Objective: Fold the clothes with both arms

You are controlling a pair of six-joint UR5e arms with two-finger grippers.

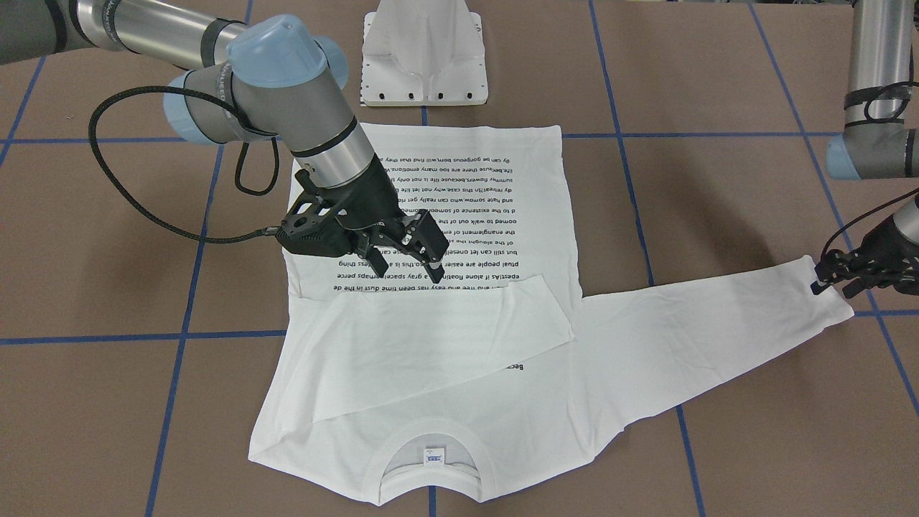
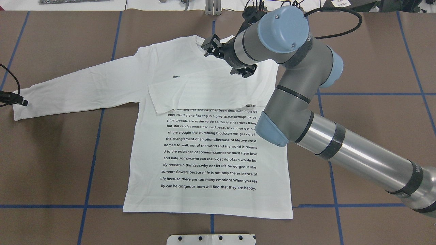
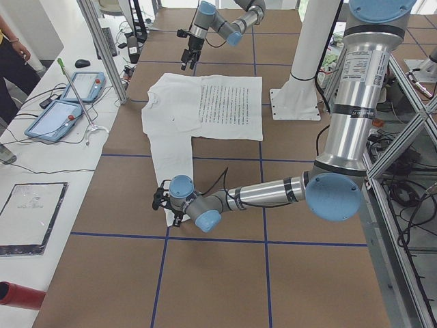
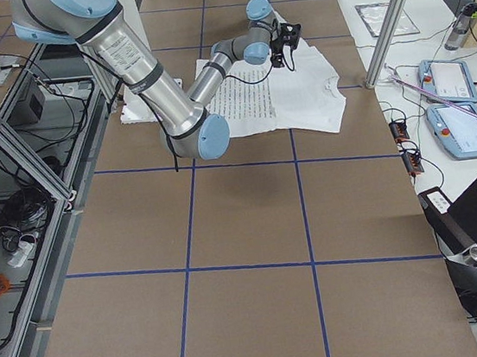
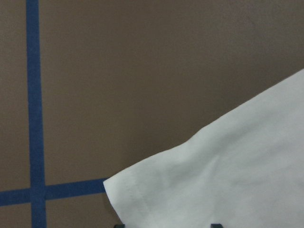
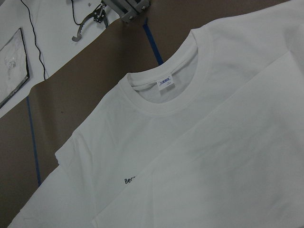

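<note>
Wide agape, right gripper [image 1: 403, 262] above T-shirt [image 1: 459, 337]

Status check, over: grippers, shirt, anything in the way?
Left gripper open at outstretched sleeve cuff; right gripper open above print, holding nothing. T-shirt flat, print up, other sleeve folded across chest. White stand base beyond hem, apart.

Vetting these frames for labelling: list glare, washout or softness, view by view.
Overhead exterior: a glare streak runs along the right arm's silver tube, while the T-shirt print stays sharp. Exterior front-facing: the white stand base is nearly washed out. Right wrist-mounted: the neck label is too soft to read. Left wrist-mounted: sleeve cuff stitching shows.
</note>
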